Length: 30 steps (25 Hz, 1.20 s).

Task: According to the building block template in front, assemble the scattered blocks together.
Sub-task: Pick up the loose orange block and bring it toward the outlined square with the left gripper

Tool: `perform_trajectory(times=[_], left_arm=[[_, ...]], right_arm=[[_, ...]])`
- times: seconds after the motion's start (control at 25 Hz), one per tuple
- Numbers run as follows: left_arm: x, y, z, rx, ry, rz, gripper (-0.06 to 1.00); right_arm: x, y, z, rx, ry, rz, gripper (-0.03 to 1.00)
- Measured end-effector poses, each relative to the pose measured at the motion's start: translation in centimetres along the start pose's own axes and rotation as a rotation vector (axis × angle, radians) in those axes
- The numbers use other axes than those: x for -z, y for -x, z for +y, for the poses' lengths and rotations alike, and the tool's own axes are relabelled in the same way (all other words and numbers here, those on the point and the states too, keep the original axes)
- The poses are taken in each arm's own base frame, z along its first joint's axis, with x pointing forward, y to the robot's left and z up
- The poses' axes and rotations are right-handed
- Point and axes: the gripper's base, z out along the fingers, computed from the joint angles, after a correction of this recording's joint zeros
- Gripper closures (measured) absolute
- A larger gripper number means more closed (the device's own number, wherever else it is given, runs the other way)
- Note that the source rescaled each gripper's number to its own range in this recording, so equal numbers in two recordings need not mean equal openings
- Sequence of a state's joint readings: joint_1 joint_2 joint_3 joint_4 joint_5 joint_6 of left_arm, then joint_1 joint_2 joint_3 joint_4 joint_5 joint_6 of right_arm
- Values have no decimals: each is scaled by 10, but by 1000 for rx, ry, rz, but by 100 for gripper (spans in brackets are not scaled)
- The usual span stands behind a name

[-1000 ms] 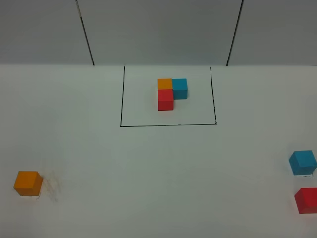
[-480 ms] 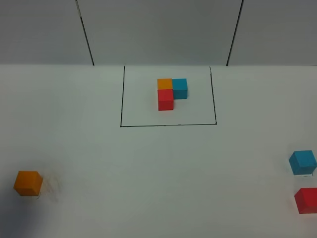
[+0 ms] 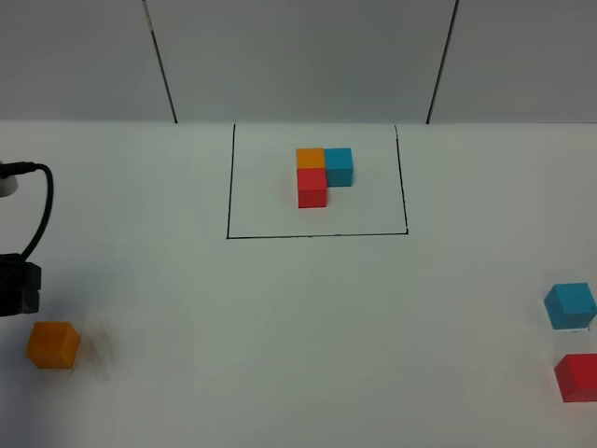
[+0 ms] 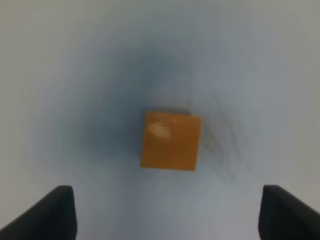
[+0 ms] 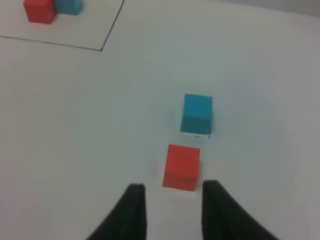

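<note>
The left claw [image 4: 167, 202] hung wide open above the orange block [image 3: 52, 344], lower left on the counter [image 3: 280, 327]. It should drop centred, jaws squared to the block's slightly turned sides.

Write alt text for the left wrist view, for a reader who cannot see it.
An orange cube sits on a white table, centred ahead of the open left claw. The claw's two dark fingertips stand wide apart, clear of the cube. A soft grey shadow rings the cube, and the picture is slightly blurred.
</note>
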State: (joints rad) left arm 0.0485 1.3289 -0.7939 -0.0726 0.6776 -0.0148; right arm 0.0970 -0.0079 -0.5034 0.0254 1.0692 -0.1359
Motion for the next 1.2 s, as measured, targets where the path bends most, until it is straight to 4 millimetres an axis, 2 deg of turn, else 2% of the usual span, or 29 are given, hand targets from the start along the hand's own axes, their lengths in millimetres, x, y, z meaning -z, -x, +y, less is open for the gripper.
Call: perform_trajectory(times=[0.36, 0.8, 1.0, 1.2], left_arm=[[-49, 8, 1, 17, 1, 101, 32], [-95, 9, 0, 10, -40, 174, 32], [-107, 8, 0, 16, -38, 190, 32], [-111, 8, 1, 19, -37, 191, 33]], right_arm=[[0, 0, 0, 0, 0, 0, 97], [0, 0, 0, -1, 0, 0, 97], [0, 0, 0, 0, 0, 0, 97], [0, 0, 0, 0, 0, 0, 97]])
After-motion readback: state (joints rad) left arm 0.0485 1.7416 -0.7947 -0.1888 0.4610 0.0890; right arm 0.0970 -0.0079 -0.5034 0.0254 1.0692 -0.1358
